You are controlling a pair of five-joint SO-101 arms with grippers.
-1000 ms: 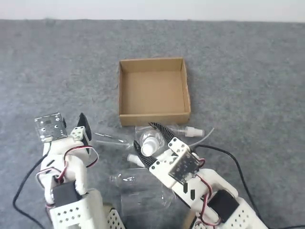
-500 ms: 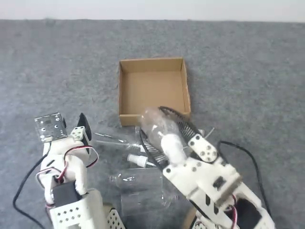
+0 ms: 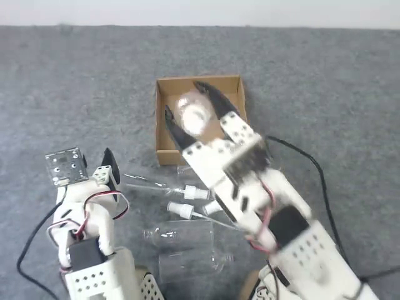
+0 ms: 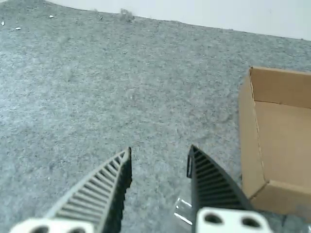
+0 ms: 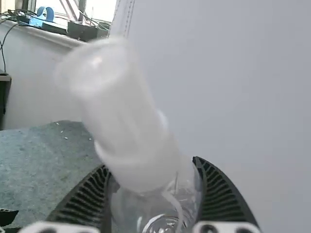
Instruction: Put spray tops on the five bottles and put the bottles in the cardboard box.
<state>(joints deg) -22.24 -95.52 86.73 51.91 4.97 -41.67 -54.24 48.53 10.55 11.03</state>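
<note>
You have the right jaws clamped on a bottle [image 3: 191,116], poised above the cardboard box [image 3: 167,154], evidently for release into it, while the left jaws stand part open and empty at the box's eight o'clock.

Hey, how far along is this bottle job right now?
Done: nothing visibly rests in the cardboard box. In hand: the right gripper holds one bottle over it. Left: loose spray tops and clear bottles lying on the table.
</note>
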